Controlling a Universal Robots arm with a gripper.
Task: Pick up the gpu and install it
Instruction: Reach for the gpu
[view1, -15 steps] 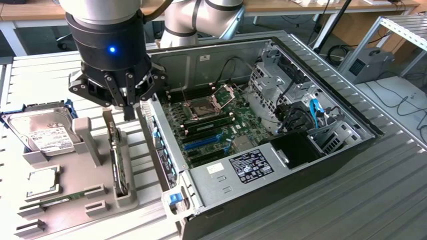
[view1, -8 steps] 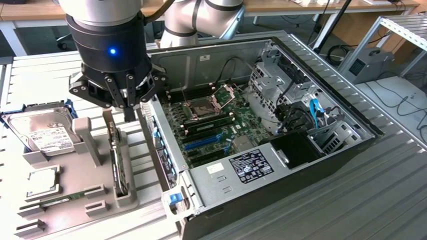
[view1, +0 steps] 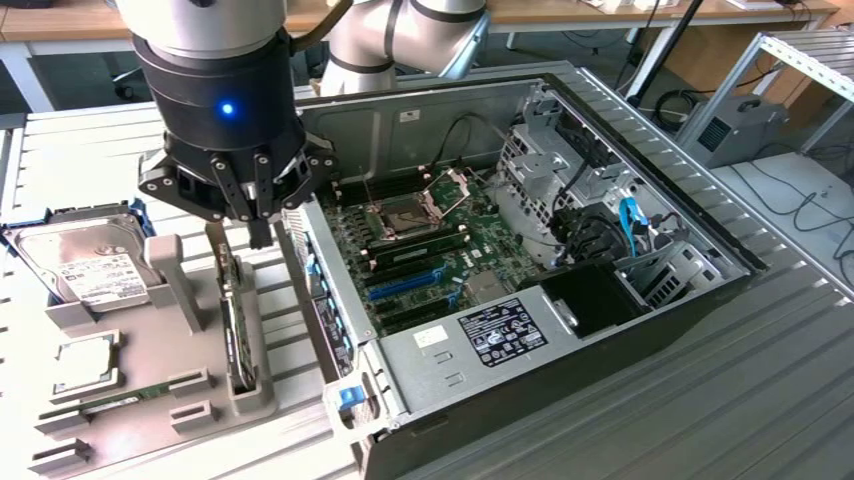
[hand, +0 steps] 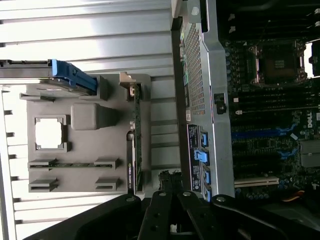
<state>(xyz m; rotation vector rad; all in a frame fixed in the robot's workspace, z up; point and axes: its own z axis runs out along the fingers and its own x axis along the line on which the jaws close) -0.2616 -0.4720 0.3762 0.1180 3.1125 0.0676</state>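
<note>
Picturing this blind: where does the gpu lie from your fingers? (listener)

Below them and off to the left. In the exterior view my gripper (view1: 256, 238) points down, its fingers pressed together and holding nothing. The gpu (view1: 236, 330) stands on its long edge in a slot of a grey holder tray (view1: 147, 345). The fingertips hang above and to the right of the card and apart from it, as far as I can judge from this angle. (operator)

Which way does its long axis run? (listener)

Alongside the open computer case (view1: 324, 300), parallel to the case's near wall and just beside it. In the exterior view the card runs from beside the gripper toward the picture's lower edge. My wrist view looks down its thin top edge, a narrow dark strip. (operator)

What surrounds it, and what does it all sit on? (listener)

A hard drive (view1: 87, 265) with a white label sits toward the exterior view's left, well apart from the card. A square processor chip (view1: 83, 365) and a thin memory stick (view1: 134, 397) lie lower on the same tray. A grey post of the tray rises between drive and card, near the card. So the card has the case wall close on one side and the post on the other, with its top edge bare. The tray rests on a ribbed metal bench (view1: 747, 400). (operator)
</note>
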